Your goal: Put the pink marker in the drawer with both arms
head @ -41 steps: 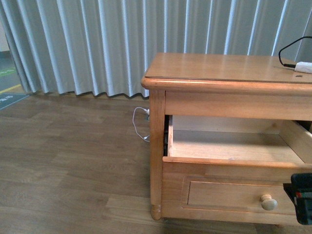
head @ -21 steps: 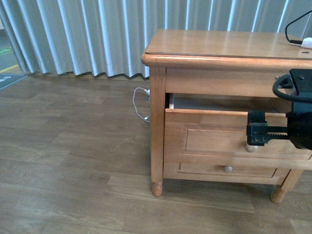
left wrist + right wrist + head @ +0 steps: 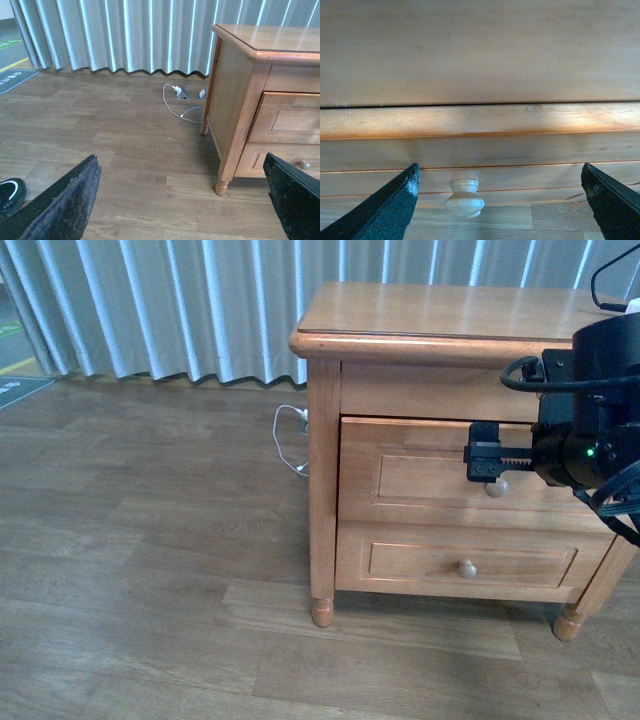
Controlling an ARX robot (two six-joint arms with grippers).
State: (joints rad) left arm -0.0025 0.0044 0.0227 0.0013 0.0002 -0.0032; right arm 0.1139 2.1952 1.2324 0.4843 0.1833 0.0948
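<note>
Wood-plank floor fronts the shut honey-brown drawer (image 3: 440, 475), its round knob (image 3: 465, 198) between the right pincer's (image 3: 500, 200) spread fingers.

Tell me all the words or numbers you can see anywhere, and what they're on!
Floor mat by the curtain: it has pale marks that may be letters, too small and blurred to read.
Cabinet, drawer, right gripper: no words or numbers show on them.
</note>
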